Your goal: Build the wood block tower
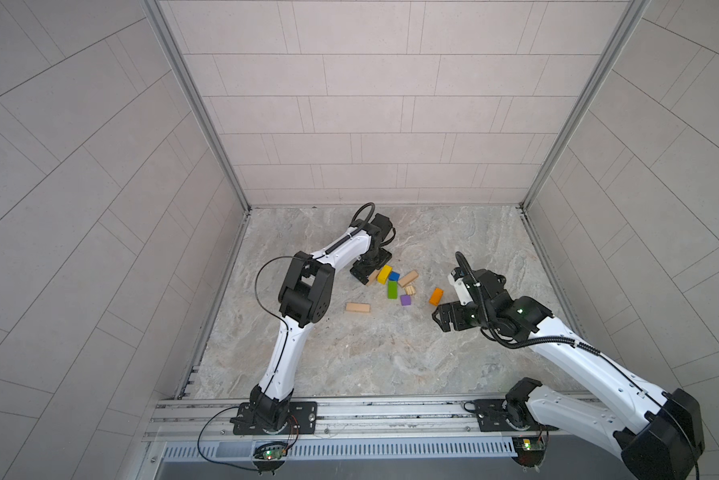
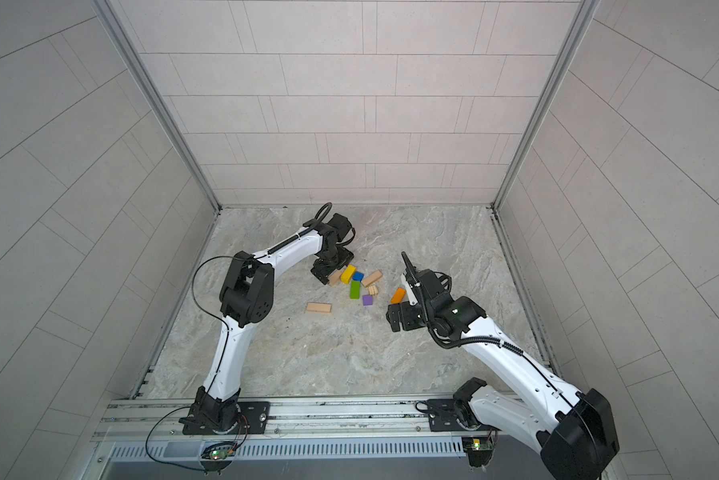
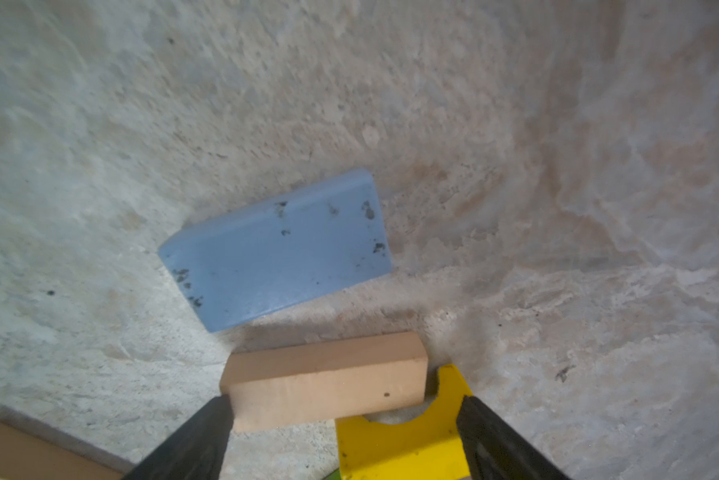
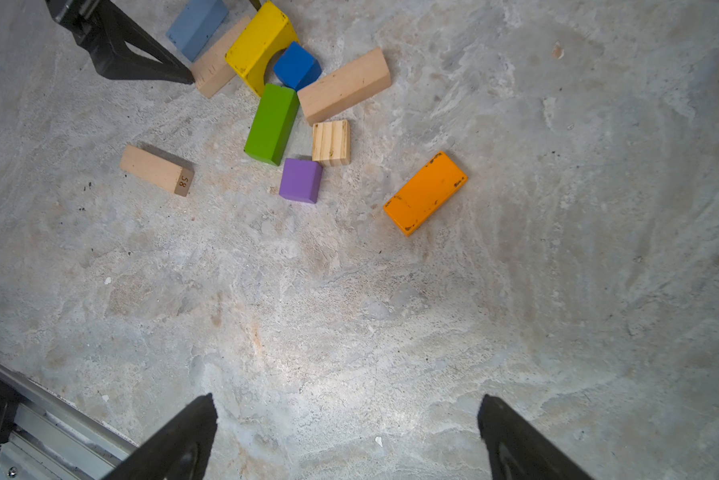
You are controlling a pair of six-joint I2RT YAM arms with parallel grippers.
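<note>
The wood blocks lie loose on the marble floor. My left gripper [image 3: 345, 401] is open and low over the far cluster. One finger [image 3: 195, 440] touches the end of a tan bar [image 3: 324, 382], the other the side of the yellow arch block [image 3: 407, 444]. A light-blue bar [image 3: 274, 249] lies flat just beyond. Close by are a dark-blue cube [image 4: 297, 66], green bar [image 4: 272, 124], second tan bar [image 4: 345, 85], striped plywood block [image 4: 331, 142] and purple cube [image 4: 300, 180]. The orange bar [image 1: 436, 296] lies just beyond my right gripper [image 1: 438, 320], which is open over bare floor.
A lone tan bar [image 1: 358, 307] lies apart on the left of the cluster, nearer the front. Tiled walls enclose the floor on three sides, and a metal rail [image 1: 349, 409] with both arm bases runs along the front edge.
</note>
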